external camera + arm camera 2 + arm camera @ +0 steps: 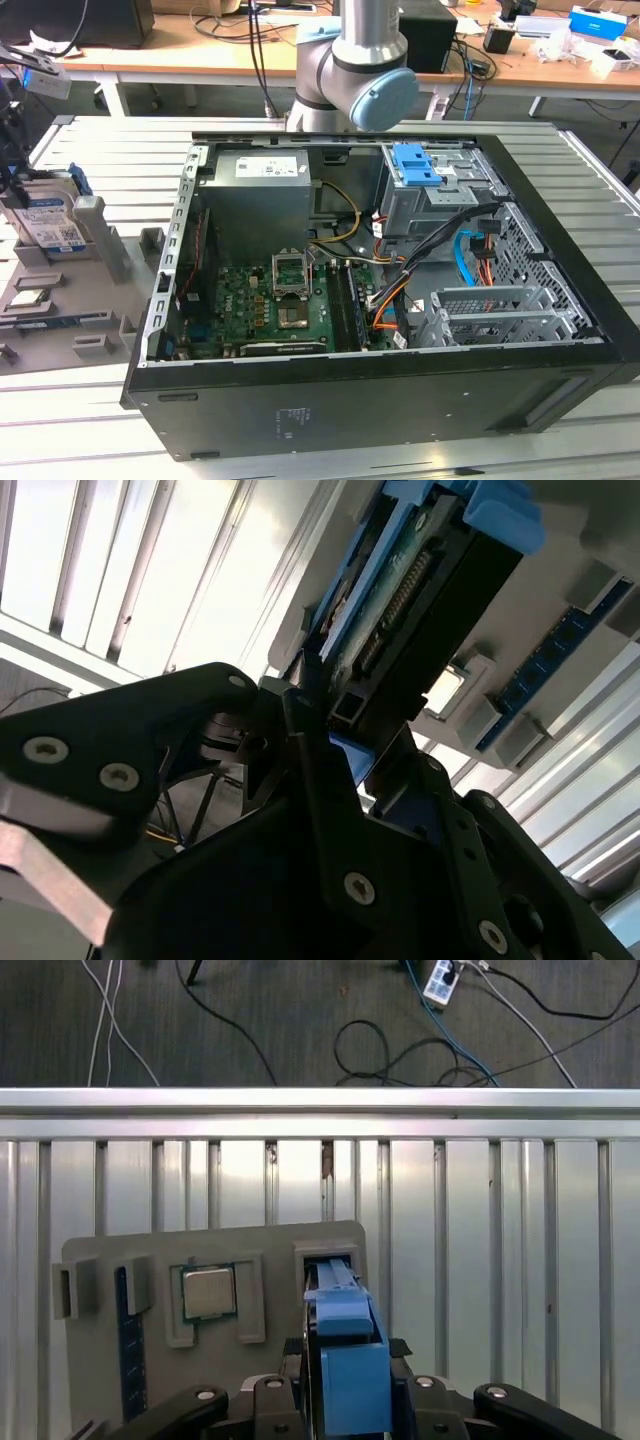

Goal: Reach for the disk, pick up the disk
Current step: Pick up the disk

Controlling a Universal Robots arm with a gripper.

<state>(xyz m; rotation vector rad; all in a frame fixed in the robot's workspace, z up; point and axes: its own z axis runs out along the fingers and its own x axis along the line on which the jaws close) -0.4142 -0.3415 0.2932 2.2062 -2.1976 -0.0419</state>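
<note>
The end effector (348,1358) seems pinched onto the disk (343,1312), which stands upright in the grey holder (230,1242).

The disk (45,215) is silver-grey with a white-and-blue barcoded label and bright blue rails, the holder (105,250) under it is pale grey, and the square chip (208,1292) is dull silver. The gripper (340,720) is matt black with silver screw heads, and the arm (350,60) is silver-grey with a light blue cap. The table (110,150) is silvery metal ribbed in long stripes, the computer case (400,400) black, its motherboard (270,300) green, its latch (415,165) bright blue, its cables (478,250) orange and blue
</note>
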